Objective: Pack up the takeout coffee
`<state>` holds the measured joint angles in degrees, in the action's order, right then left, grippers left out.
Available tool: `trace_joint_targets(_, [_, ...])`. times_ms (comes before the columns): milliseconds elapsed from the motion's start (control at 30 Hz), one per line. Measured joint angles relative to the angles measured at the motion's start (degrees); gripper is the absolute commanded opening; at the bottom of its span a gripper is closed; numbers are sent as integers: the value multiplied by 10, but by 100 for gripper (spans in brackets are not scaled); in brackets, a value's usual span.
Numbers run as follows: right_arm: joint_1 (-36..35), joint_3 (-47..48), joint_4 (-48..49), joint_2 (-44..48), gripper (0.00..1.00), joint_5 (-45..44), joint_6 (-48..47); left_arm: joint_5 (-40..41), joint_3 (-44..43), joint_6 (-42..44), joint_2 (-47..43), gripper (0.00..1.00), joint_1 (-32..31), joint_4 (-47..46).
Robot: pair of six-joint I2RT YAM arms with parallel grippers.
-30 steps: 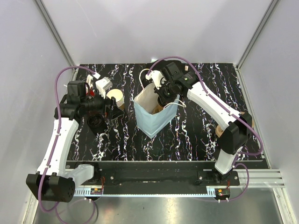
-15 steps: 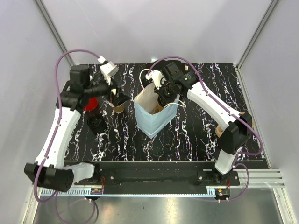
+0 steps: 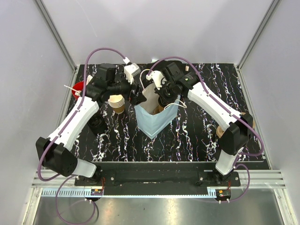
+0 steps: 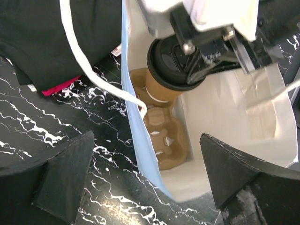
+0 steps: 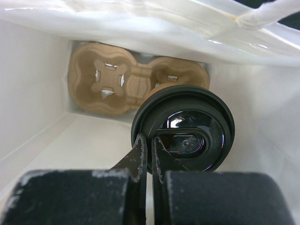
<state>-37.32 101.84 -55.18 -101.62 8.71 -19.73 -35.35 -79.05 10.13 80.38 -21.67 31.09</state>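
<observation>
The takeout coffee (image 4: 161,89), a tan paper cup with a black lid (image 5: 187,133), hangs inside the open pale blue bag (image 3: 152,123). My right gripper (image 5: 149,140) is shut on the near rim of the lid and holds the cup above a brown cup carrier (image 5: 117,84) on the bag floor. The same carrier (image 4: 164,136) shows below the cup in the left wrist view. My left gripper (image 4: 146,138) is open, with its jaws wide apart on either side of the bag's left wall (image 4: 136,126), touching nothing. In the top view it (image 3: 136,96) sits at the bag's left rim.
A stack of tan cups (image 3: 117,104) stands just left of the bag, under my left arm. A red cup with white straws (image 3: 78,87) is at the far left. A black round object (image 3: 96,123) lies below it. The bag's white handle (image 4: 93,79) droops outside.
My left arm has swung from the left side of the table to the bag's left rim, its gripper still open. The right gripper and the coffee have not moved.
</observation>
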Motion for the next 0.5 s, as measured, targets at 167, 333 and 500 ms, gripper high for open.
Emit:
trace_joint_targets(167, [0, 0, 0, 0, 0, 0, 0, 30, -9, -11, 14, 97, -14, -16])
trace_joint_targets(333, [0, -2, 0, 0, 0, 0, 0, 61, -13, -24, 31, 90, -22, -28])
trace_joint_targets(500, [0, -6, 0, 0, 0, 0, -1, 89, -13, -42, 38, 80, -23, -38])
